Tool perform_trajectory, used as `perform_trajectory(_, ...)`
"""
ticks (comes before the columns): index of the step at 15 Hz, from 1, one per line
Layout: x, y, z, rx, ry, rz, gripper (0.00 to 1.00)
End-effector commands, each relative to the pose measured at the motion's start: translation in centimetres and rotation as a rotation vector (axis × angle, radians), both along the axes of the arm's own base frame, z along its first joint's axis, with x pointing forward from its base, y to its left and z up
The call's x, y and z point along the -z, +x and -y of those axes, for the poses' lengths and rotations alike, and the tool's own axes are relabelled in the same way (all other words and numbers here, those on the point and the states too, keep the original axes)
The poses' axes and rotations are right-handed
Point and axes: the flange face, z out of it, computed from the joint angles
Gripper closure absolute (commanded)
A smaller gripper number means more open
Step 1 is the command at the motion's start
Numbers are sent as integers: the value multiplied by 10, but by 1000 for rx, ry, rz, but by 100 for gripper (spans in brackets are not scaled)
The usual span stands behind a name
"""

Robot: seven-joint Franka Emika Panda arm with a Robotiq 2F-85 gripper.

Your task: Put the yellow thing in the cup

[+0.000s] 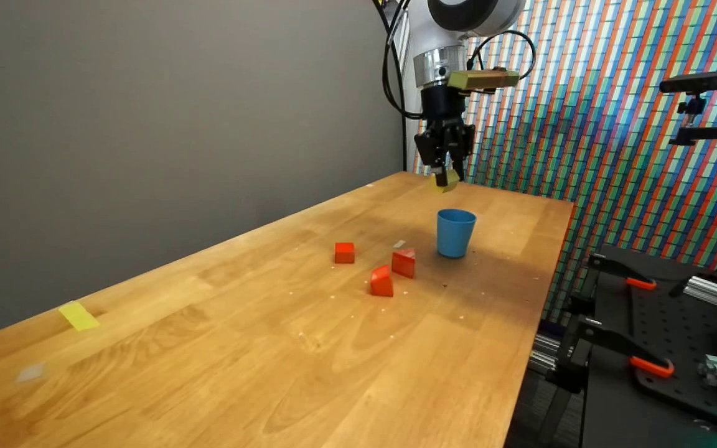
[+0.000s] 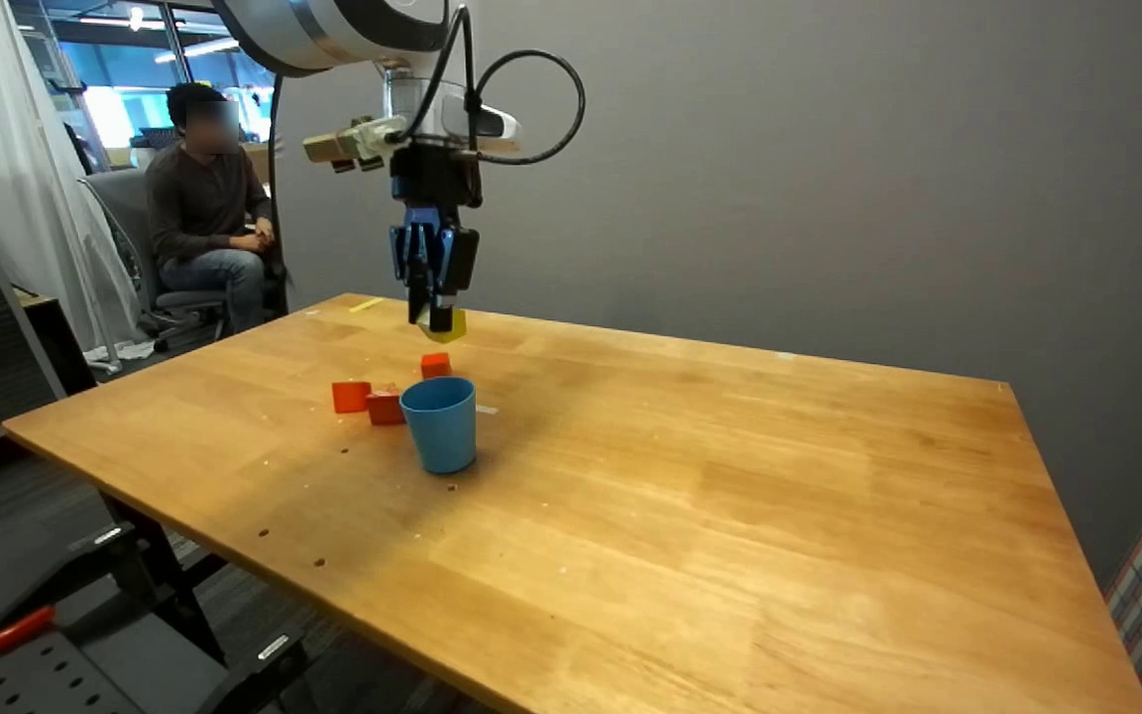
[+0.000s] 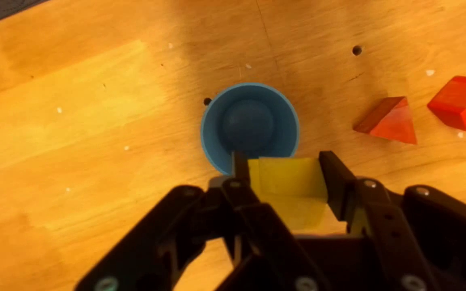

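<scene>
The yellow block point(image 3: 291, 182) is held between the two black fingers of my gripper point(image 3: 282, 165) in the wrist view. In both exterior views the gripper point(image 1: 450, 177) point(image 2: 437, 319) points down and holds the yellow block point(image 1: 452, 180) point(image 2: 458, 325) in the air, above the table. The light-blue cup point(image 1: 455, 235) point(image 2: 442, 431) stands upright on the table, below the height of the block. The wrist view looks into the cup point(image 3: 210, 133), and nothing shows inside. There the block and left finger overlap the cup's near rim and hide part of it.
Several red blocks stand beside the cup; one is a cube point(image 1: 344, 252), others are wedge-like point(image 1: 403, 264) point(image 1: 381, 281). Two red blocks point(image 3: 392, 121) point(image 3: 461, 101) show right of the cup in the wrist view. A flat yellow piece point(image 1: 79, 315) lies by the table's wall-side edge.
</scene>
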Motion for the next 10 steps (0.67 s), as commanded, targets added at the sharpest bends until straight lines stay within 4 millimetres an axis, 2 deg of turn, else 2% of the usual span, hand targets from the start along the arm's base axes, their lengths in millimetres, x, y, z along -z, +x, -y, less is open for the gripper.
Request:
perform_trajectory(1, -4, -2, 12, 67, 35, -8, 78)
perform_trajectory(10, 15, -10, 30, 135, 92, -66, 78)
